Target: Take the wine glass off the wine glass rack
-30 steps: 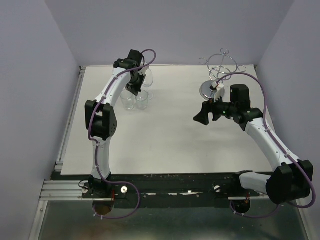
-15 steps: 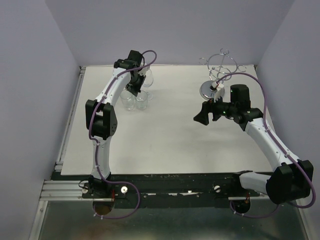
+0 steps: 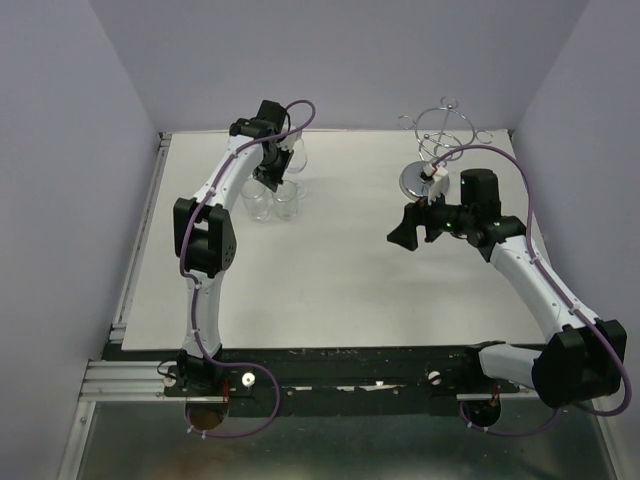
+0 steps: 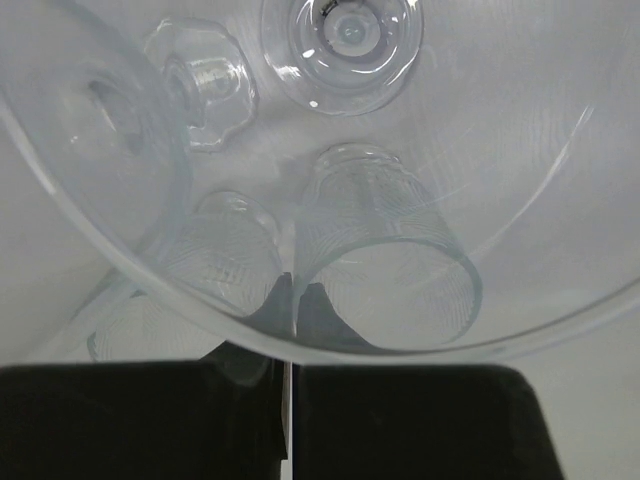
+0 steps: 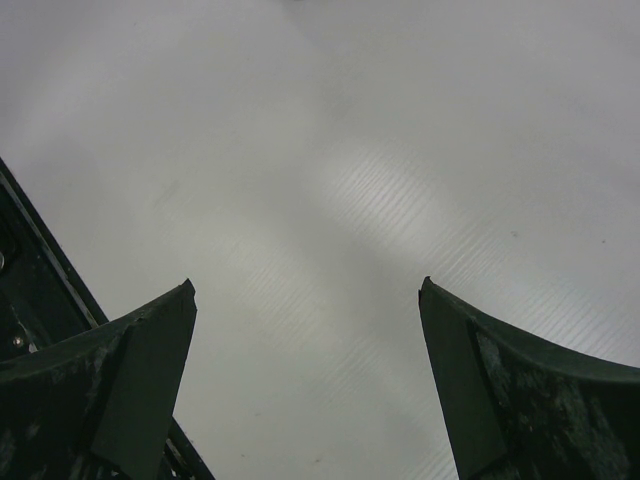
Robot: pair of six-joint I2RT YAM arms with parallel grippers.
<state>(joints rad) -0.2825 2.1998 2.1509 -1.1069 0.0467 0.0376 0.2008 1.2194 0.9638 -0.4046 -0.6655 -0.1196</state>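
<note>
Whereas left gripper (image 4: 290,372) shifted slightly, fingers closed beside wine glass (image 4: 520,190) just above other glasses (image 4: 385,255), right gripper (image 5: 306,385) stays splayed; opening seemingly next.

arms: left arm (image 3: 203,300) and right arm (image 3: 540,285), white rounded shells beyond the black base rail (image 3: 350,365) | joints: black blocky housings (image 3: 207,242) | cables: a purple cable (image 3: 182,262) along each arm, from the rail end outward | right fingers (image 5: 120,390): dark, tapered, grey scuffs | left fingers (image 4: 150,420): plain matte black | rail: small red dot (image 3: 243,379) by the left arm's foot
</note>
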